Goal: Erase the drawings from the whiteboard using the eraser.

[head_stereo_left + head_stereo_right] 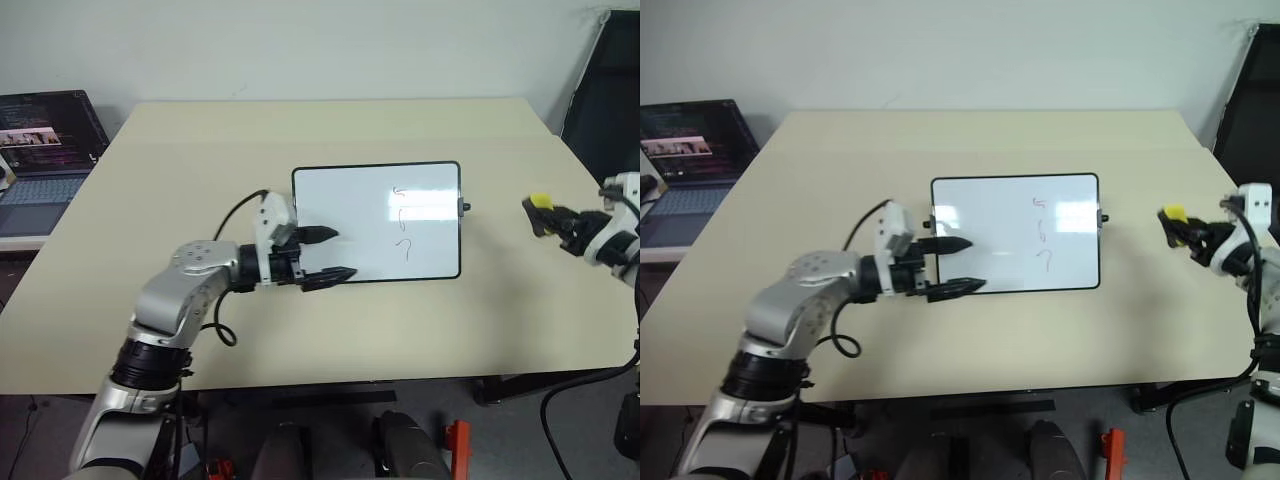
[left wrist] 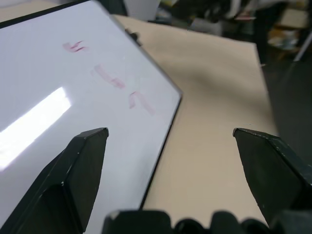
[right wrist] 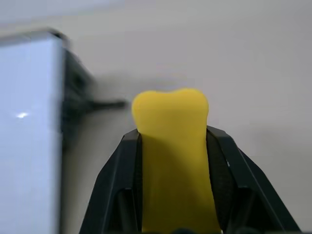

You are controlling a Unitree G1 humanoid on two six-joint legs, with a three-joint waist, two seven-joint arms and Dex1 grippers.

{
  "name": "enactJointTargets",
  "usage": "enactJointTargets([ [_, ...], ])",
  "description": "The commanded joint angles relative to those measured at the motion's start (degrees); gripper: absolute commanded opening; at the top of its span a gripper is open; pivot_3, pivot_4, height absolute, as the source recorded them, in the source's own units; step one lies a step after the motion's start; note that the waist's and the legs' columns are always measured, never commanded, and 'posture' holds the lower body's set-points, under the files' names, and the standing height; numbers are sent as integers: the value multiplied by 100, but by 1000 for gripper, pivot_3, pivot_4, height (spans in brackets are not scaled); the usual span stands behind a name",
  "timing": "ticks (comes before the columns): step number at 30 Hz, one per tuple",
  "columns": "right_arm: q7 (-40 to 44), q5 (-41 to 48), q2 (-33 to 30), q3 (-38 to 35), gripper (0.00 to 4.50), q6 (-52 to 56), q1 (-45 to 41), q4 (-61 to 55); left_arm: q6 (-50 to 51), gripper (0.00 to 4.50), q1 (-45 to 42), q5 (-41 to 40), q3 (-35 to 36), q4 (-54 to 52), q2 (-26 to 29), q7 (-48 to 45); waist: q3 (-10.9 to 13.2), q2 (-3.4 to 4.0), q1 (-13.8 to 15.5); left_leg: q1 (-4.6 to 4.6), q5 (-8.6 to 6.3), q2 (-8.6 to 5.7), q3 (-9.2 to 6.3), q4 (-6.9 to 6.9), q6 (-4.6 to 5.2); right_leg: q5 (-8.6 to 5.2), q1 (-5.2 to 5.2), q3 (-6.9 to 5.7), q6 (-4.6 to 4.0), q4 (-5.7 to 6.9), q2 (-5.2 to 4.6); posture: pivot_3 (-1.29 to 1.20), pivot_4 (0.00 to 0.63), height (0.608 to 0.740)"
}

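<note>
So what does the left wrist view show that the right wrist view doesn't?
The left wrist view takes in the drawings, three reddish strokes on the board, with the left hand spread wide, one finger over the board and one over bare table.

The right wrist view takes in the eraser, a yellow lump pinched in the right hand, and a small black knob on the board's side.

Both include the whiteboard, part of its black frame, a bright glare on it, and the beige tabletop.
</note>
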Motion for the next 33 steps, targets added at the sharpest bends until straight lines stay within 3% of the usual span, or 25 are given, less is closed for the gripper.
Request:
enactJointTargets([
  [1, -114, 325, 202, 255, 1399, 250, -60, -1216, -351, 4500, 7, 77, 473, 130, 260, -22, 0, 0, 27, -2, 0, 0, 0, 0, 0, 0, 0, 0, 1, -2, 0, 0, 150, 740],
  [5, -195, -203, 488, 1310, 1398, -155, -552, -1823, -497, 4500, 23, 117, 746, 238, 478, -4, 1, 0, 20, -3, -1, 0, 4, 0, 0, 0, -4, 2, 0, -4, -1, 0, 150, 740],
  [10, -507, -1536, 949, 2559, 1398, -1303, -1317, -1355, -481, 4500, 40, 113, 753, 112, 425, 80, 1, -1, 41, -11, -1, 1, 1, -1, 0, 3, -11, -3, -5, -5, -2, 0, 150, 740],
  [13, -512, -2015, 1099, 2928, 1398, -1810, -1530, -1032, -442, 4500, 57, 71, 748, -17, 382, 123, 1, -2, 95, -17, -3, 2, -1, -3, -3, 9, -13, -9, -16, -12, -2, 0, 150, 740],
  [25, -221, -2781, 1214, 3129, 1398, -3199, -1950, 506, -227, 4500, 220, -253, 1058, -498, 562, 126, 2, -2, 67, -19, -7, 3, 1, -2, -5, 9, -19, -8, -20, -8, -4, 0, 150, 740],
  [33, 236, -3413, 1189, 3488, 1398, -4475, -2151, 2214, -178, 4500, 192, -312, 1071, -467, 626, 95, 2, -2, 40, -17, -7, 2, 3, -2, -5, 9, -18, -6, -21, -7, -4, 0, 150, 740],
])
